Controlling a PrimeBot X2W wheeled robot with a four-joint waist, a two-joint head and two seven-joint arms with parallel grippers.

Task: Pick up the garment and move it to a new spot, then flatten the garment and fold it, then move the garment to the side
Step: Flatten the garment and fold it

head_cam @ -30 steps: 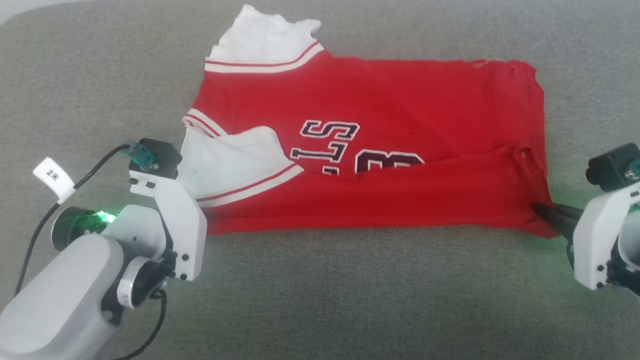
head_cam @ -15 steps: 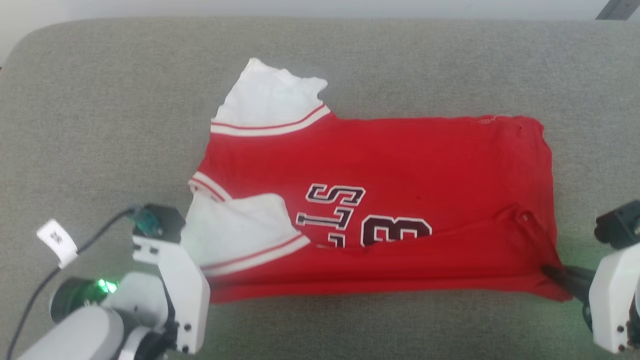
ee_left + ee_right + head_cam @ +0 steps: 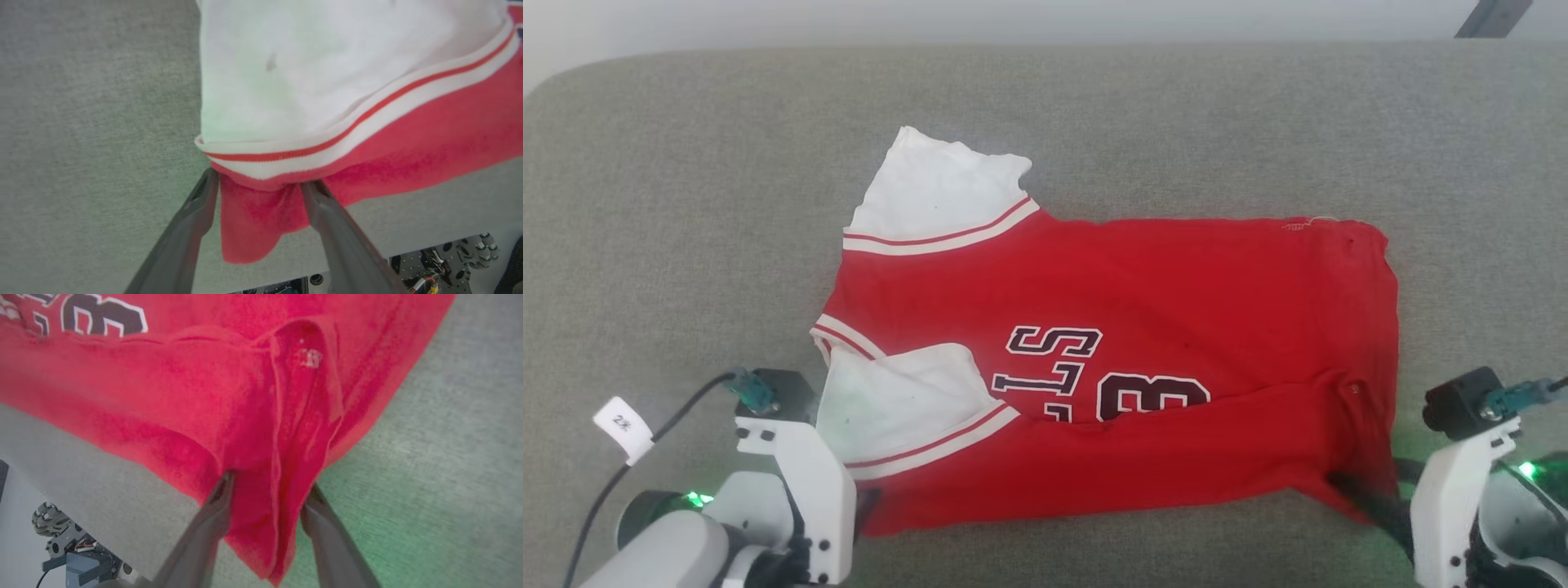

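The garment [image 3: 1176, 310], red with white sleeves and dark lettering, lies folded lengthwise on the grey cushion [image 3: 686, 204]. My left gripper [image 3: 866, 498] is at its near left corner. In the left wrist view that gripper [image 3: 259, 183] is open, and a loose red corner of the garment [image 3: 327, 81] rests between the spread fingers. My right gripper [image 3: 1372, 498] is at the near right corner. In the right wrist view this gripper [image 3: 267, 484] has its fingers apart, with a thick fold of the garment [image 3: 184, 396] lying between them.
The cushion's front edge [image 3: 408, 241] runs just below the garment, with robot base parts [image 3: 449, 257] beneath it. Its back edge [image 3: 1045, 49] meets a pale wall. A dark bar [image 3: 1494, 16] shows at the top right. Bare cushion surrounds the garment.
Both grippers have opened from a shut pinch on the garment's near corners. The garment now rests on the cushion. The head camera has shifted.
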